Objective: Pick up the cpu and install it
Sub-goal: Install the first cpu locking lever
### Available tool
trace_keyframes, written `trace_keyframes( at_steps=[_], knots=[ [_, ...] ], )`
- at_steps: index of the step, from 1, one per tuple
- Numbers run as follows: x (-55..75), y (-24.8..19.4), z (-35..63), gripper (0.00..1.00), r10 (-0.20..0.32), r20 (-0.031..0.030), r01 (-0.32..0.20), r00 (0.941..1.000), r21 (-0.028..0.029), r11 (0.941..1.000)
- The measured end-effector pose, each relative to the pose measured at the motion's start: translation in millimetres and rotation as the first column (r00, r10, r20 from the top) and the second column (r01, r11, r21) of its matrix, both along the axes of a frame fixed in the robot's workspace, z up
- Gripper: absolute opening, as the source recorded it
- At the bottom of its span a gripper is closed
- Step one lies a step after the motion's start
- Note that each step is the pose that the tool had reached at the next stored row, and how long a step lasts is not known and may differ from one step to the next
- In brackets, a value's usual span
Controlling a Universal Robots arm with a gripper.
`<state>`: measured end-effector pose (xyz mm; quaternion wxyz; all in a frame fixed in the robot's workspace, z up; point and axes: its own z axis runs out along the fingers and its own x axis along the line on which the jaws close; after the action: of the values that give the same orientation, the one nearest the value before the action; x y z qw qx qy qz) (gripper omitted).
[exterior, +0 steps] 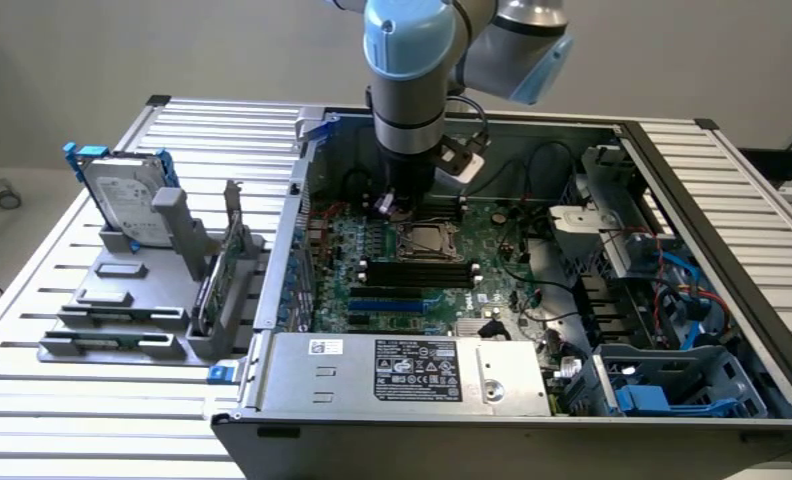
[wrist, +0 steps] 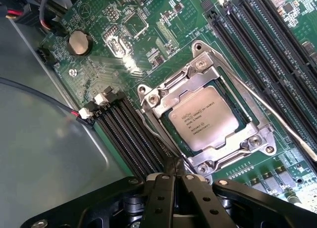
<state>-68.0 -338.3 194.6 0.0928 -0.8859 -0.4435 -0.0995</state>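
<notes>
The open computer case (exterior: 283, 280) stands on the slatted desk (exterior: 49, 440). Inside it the cpu (wrist: 203, 116) lies flat, silver top up, within the metal socket frame (wrist: 159, 100) on the green motherboard (wrist: 148, 34). Black memory slots (wrist: 133, 134) run along both sides of the socket, and a coin battery (wrist: 79, 42) sits further off. The fingers (wrist: 161, 191) are pressed together, holding nothing, their tips just beside a corner of the frame. A power supply (exterior: 423, 370) lies along the case's near edge. At the exterior view's left, a hard drive (exterior: 123, 190) stands on a grey rack (exterior: 116, 305).
</notes>
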Motion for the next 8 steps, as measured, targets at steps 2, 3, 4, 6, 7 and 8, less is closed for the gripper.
trace_keyframes(
  at_steps=[2, 3, 4, 6, 7, 8],
  knots=[
    [0.4, 0.5, -0.2, 0.11, 0.0, 0.0, 0.0, 1.0, -0.0009, 1.0],
    [0.6, 0.8, -0.3, 0.11, 0.0, 0.0, 0.0, 1.0, -0.0013, 1.0],
    [0.9, 1.1, -0.4, 0.11, 0.0, 0.0001, 0.0, 1.0, -0.0016, 1.0],
    [1.4, 1.4, -0.6, 0.11, 0.0, 0.0001, 0.0, 1.0, -0.0028, 1.0],
    [1.6, 1.4, -0.7, 0.11, 0.0, 0.0001, 0.0, 1.0, -0.0037, 1.0],
    [1.9, 1.4, -0.7, 0.11, 0.0, 0.0001, 0.0, 1.0, -0.0049, 1.0]
  ],
)
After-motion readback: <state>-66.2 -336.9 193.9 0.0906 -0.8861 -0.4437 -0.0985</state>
